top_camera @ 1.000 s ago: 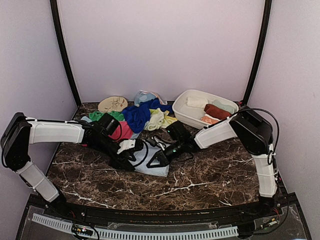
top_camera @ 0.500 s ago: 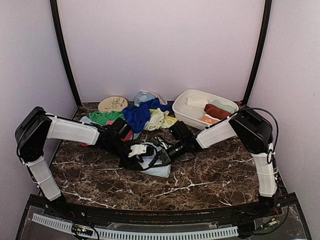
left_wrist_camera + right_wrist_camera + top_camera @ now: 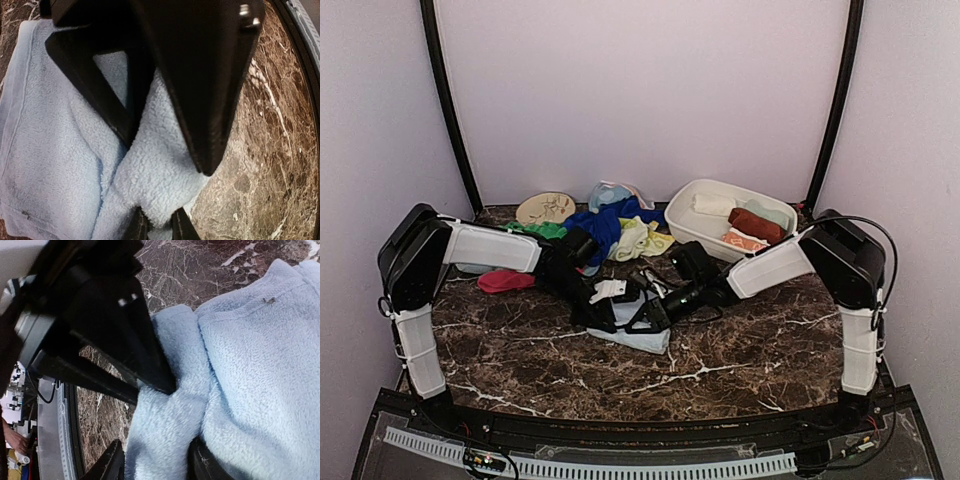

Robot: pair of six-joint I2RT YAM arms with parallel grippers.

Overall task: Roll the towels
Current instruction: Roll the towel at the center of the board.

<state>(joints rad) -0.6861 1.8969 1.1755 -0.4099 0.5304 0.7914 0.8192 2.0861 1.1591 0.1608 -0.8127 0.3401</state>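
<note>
**Top external view**
- Marble table (image 3: 750, 350): brown with white veins
- Pale blue towel (image 3: 645, 340): partly folded at mid-table, under both grippers
- Left gripper (image 3: 626, 316): reaches in from the left, down on the towel
- Right gripper (image 3: 656, 314): reaches in from the right, tip to tip with the left
- Pink-red towel (image 3: 506, 280): crumpled near the left edge, touching a grey-blue towel
- Green towel (image 3: 546, 230), royal blue towel (image 3: 605, 224), lime-yellow towel (image 3: 640, 238): crumpled in one touching heap at the back
- White basin (image 3: 682, 228): back right, holds rolled towels
- Tan disc (image 3: 546, 207): back left, beside the heap

**Left wrist view**
- The left gripper's dark fingers (image 3: 210, 110) pinch a raised fold of the pale blue towel, which fills the gap between them
- The right gripper's fingers come in from the top edge

**Right wrist view**
- The right gripper's fingers (image 3: 111, 464) stand apart with the towel ridge between, touching both
- Whether they press it cannot be told
</note>
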